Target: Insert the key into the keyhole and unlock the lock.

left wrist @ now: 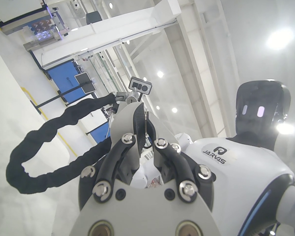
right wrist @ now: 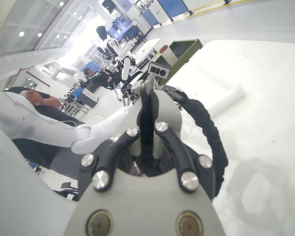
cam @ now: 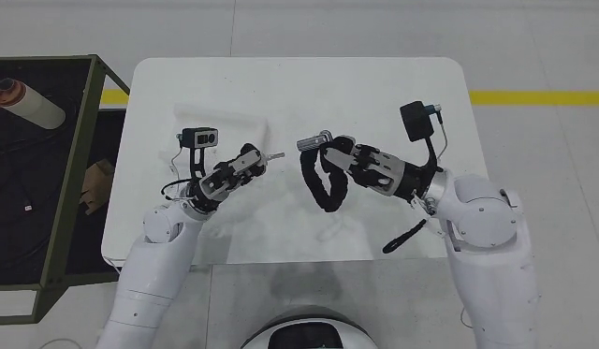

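Black-sleeved cable [cam: 318, 188]: fabric-covered loop of the lock [cam: 314, 143], curving down from the right gripper [cam: 339, 150] over the white table [cam: 374, 92]. I cannot tell whether its lowest bend touches the tabletop.
Cable, left wrist view [left wrist: 51, 128]: sweeps out in a wide bend and comes back in beneath the gripper.
Lock [left wrist: 126, 98]: a metal cylinder at the cable's end, held up above the middle of the table. Its end face is turned toward the left gripper [cam: 253, 161].
Right gripper [right wrist: 149, 96]: clamped narrow on the cable [right wrist: 209, 128] just behind the lock. The black sleeve runs between its two fingers.
Key [cam: 272, 156]: pinched in the left gripper, with the blade sticking out past the fingertips and aimed at the lock. It is near the cylinder but apart from it, with a gap between tip and end face.
Left gripper [left wrist: 145, 115]: squeezed tight on the key [left wrist: 146, 124], which appears as a thin metal strip between the pads.
Foam block [cam: 229, 123]: white, lying flat on the table on the far side of the left gripper. It is also visible past the cable in the right wrist view [right wrist: 227, 98].
Cart [cam: 70, 190]: green-framed, standing just beside the table's left edge.
Roll [cam: 33, 106]: pale, with a reddish-brown end, lying at the cart's far end.
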